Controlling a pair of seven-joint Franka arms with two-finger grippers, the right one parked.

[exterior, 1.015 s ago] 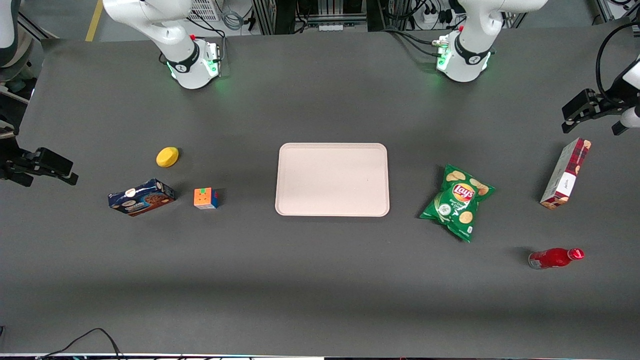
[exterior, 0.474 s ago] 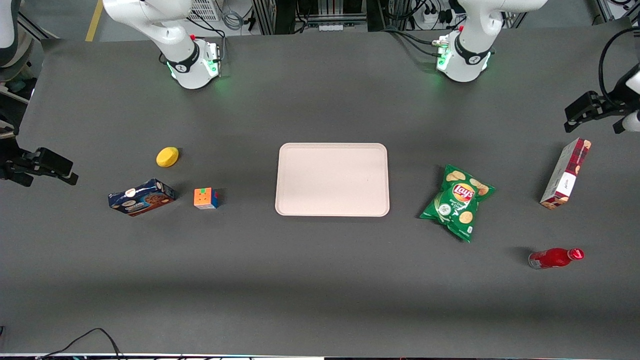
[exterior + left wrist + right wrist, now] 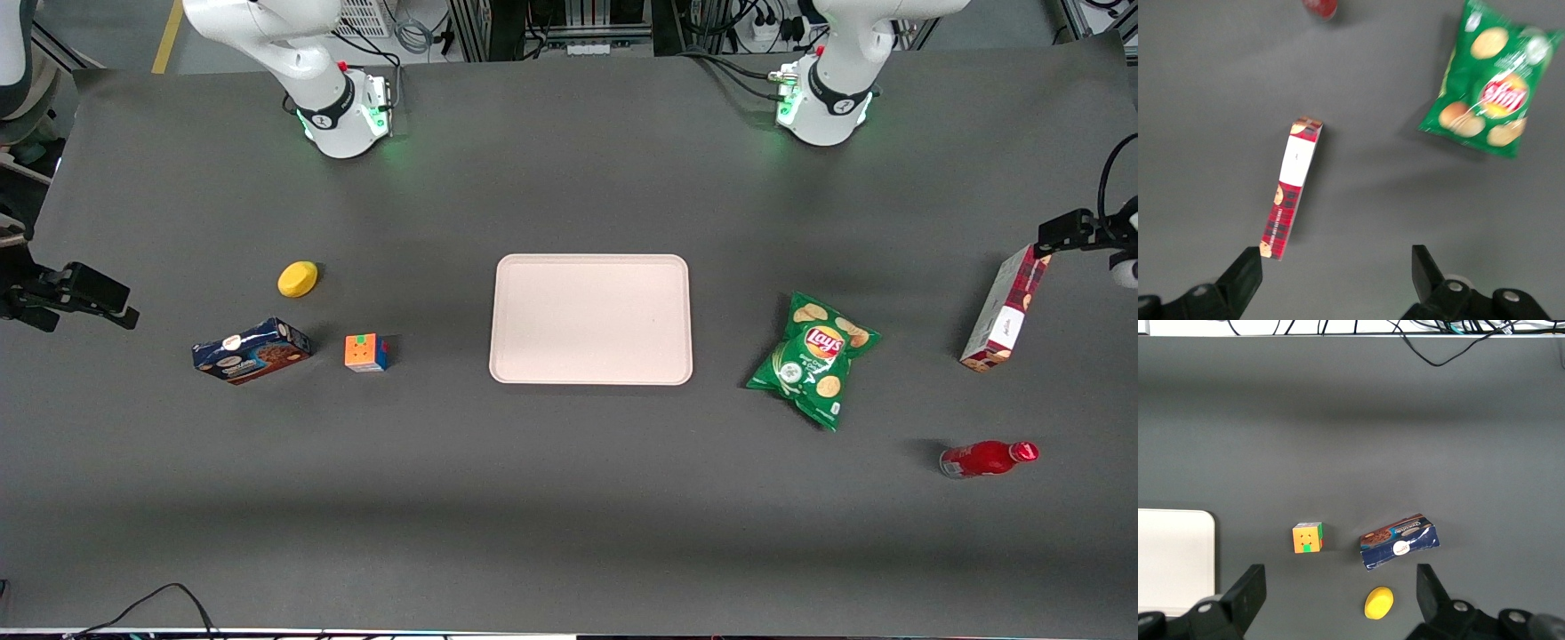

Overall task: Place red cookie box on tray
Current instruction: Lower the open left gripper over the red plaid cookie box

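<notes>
Jaws spread wide, empty, above the red cookie box (image 3: 1291,190), one finger (image 3: 1245,273) by its end.

Red cookie box (image 3: 1292,187): matt printed cardboard. Tray (image 3: 590,318): smooth pale plastic. Chip bag (image 3: 813,357): glossy crinkled foil. Table (image 3: 569,498): matt dark grey. Gripper (image 3: 1337,277) above box: black plastic fingers, spread wide.

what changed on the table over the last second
Only the left arm's gripper moved: it travelled toward the working arm's end of the table and nearer the front camera, and now hangs open above the end of the long red plaid cardboard cookie box farthest from the front camera, holding nothing. The box, the pale pink rectangular tray, the green chip bag and the red bottle stayed put.
</notes>
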